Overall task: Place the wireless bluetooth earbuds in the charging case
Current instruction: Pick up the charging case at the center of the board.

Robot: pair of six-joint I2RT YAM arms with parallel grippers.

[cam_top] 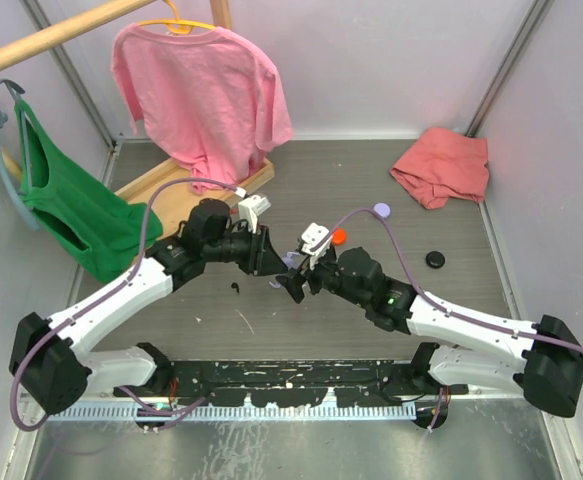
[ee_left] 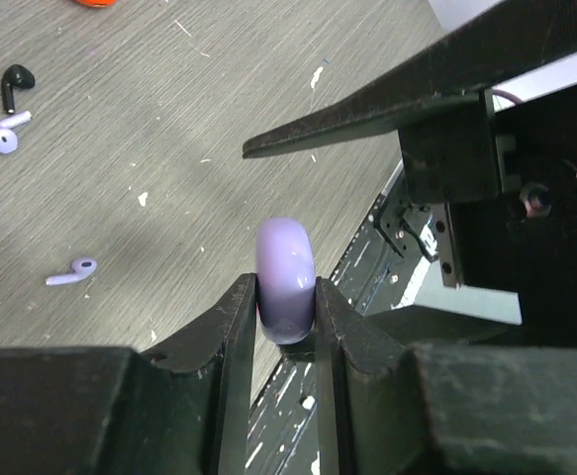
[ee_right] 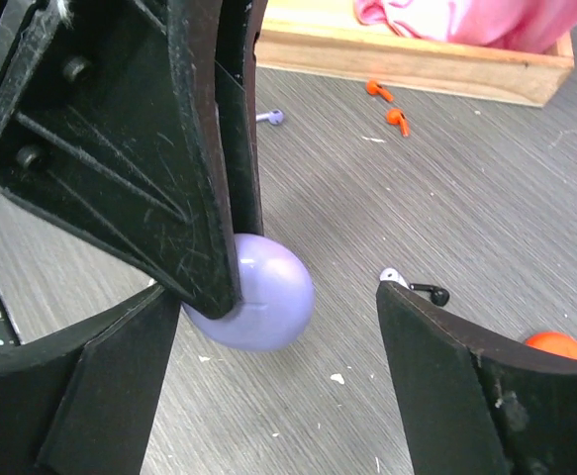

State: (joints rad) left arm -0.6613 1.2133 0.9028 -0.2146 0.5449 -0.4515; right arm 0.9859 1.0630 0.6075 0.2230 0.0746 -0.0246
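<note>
My left gripper (ee_left: 286,302) is shut on a lilac charging case (ee_left: 286,272), which stands on edge between its jaws above the table. In the right wrist view the same case (ee_right: 268,297) sits between the spread fingers of my right gripper (ee_right: 278,341); that gripper is open and its pads are clear of the case. Both grippers meet at mid-table (cam_top: 283,268). Loose earbuds lie on the table: two lilac ones (ee_left: 72,273) (ee_left: 3,134), two black ones (ee_left: 13,84) and two orange-red ones (ee_right: 377,89) (ee_right: 399,119).
An orange round case (cam_top: 338,237), a black one (cam_top: 437,259) and a lilac disc (cam_top: 379,210) lie to the right. A wooden stand base (cam_top: 171,185) holding a pink shirt (cam_top: 201,90) is behind. A green shirt (cam_top: 66,205) hangs at left, with a red cloth (cam_top: 443,165) at back right.
</note>
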